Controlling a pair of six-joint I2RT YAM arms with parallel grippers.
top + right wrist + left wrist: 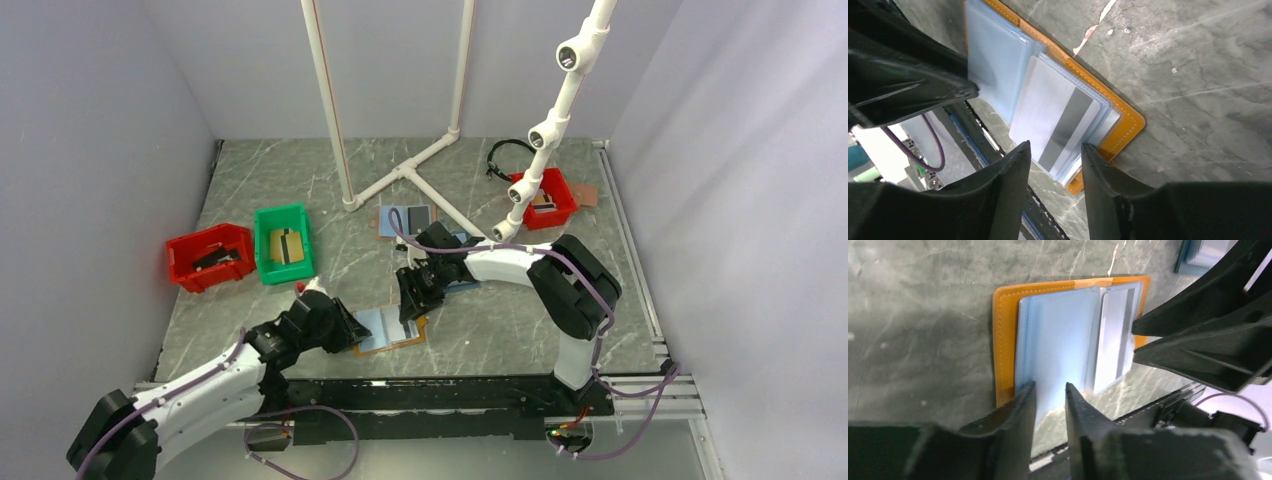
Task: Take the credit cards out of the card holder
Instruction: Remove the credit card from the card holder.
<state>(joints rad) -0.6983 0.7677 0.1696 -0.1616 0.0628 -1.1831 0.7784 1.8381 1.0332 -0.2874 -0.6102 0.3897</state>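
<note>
The card holder [392,332] lies open on the table, with an orange-brown rim [1005,340] and light blue pages [1058,335]. A white card with a grey stripe [1058,115] sticks partly out of its right sleeve; it also shows in the left wrist view [1113,340]. My left gripper [1050,387] has its jaws a narrow gap apart, tips over the near edge of the left blue page. I cannot tell if it presses the page. My right gripper [1054,150] is open, and the card's free end lies just ahead, between its tips. In the top view the grippers, left [352,330] and right [412,300], flank the holder.
A red bin [210,257] and a green bin [284,243] holding a tan card stand at the left. Another red bin [545,198] is at the back right. An all-blue holder [407,220] lies behind my right gripper. A white pipe frame [400,172] stands at the back.
</note>
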